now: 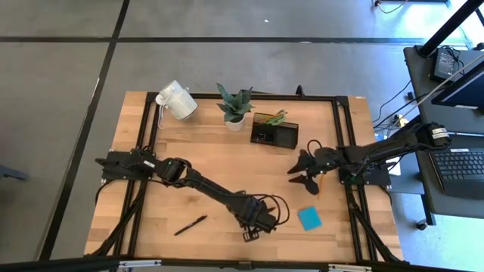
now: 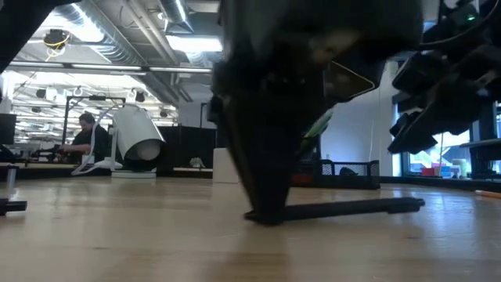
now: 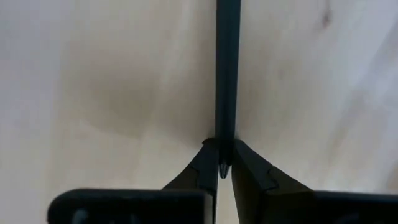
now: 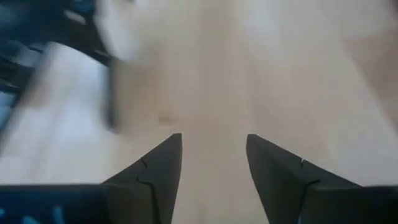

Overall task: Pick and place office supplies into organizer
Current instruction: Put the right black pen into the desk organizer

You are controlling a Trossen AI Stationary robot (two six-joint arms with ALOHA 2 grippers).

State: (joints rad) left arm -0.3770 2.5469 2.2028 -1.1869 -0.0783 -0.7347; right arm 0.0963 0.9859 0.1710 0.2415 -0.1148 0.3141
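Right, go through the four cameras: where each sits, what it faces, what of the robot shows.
High: overhead, looking down on the table; both arms show.
Low: at tabletop height, facing the room; left end effector pinching a black pen.
Left wrist: looks past its closed fingers; shares that pen with low.
Right wrist: open right end effector above bare wood.

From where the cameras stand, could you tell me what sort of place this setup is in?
Most likely an open-plan lab or workshop. The low view shows exposed ceiling ducts with strip lights and a person seated at a desk; the high view shows a wooden table on a taped concrete floor.
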